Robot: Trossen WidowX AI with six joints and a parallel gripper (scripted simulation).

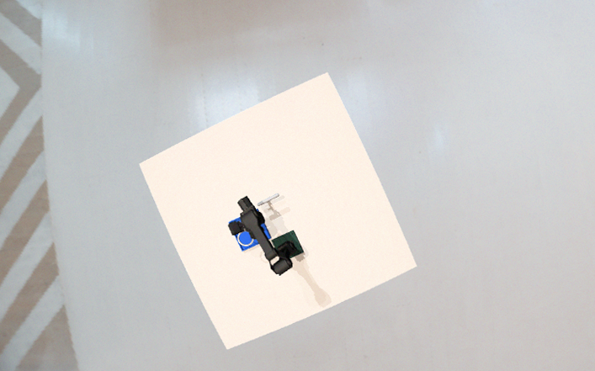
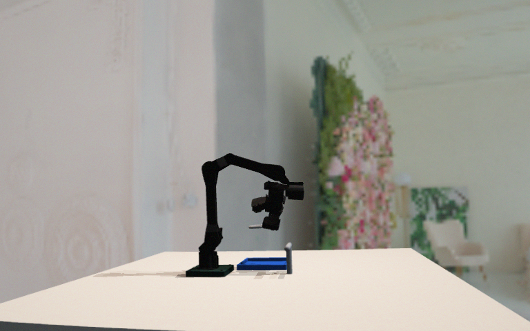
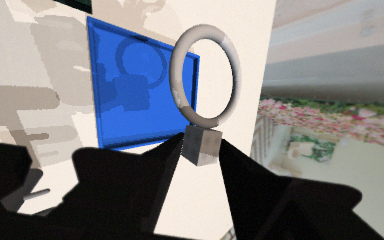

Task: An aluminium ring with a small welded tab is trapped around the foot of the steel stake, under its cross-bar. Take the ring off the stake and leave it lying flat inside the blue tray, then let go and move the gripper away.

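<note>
Top view: The blue tray [image 1: 266, 233] [image 2: 261, 267] [image 3: 165, 116] is partly covered by the black arm [image 1: 263, 241] [image 2: 210, 195]. The ring [image 1: 246, 245] [image 2: 254, 226] [image 3: 235, 75] appears over the tray's interior; its tab is hidden beneath the arm. The gripper [image 1: 246, 228] [image 2: 270, 226] [image 3: 201, 139] is largely obscured here, its fingertips not distinguishable. The stake [image 1: 268, 199] [image 2: 289, 259] stands just beside the tray, apart from the ring. The green base [image 1: 292, 237] [image 2: 226, 269] [image 3: 75, 5] is near another side.

Exterior view: The ring is held well above the tray, seen nearly edge-on as a thin grey strip projecting from the gripper's lower end. It is off the stake. The dark fingers merge into one shape, and the tab cannot be made out. The tray's floor is mostly concealed by its near wall.

Wrist view: The fingers are clamped on the tab [image 3: 195, 145], a grey block, with the ring extending beyond the fingertips. Shadows, one ring-shaped, fall inside the tray; the ring itself does not rest there. The tray's lower right corner is hidden behind the gripper. The base is cut off at the upper edge.
</note>
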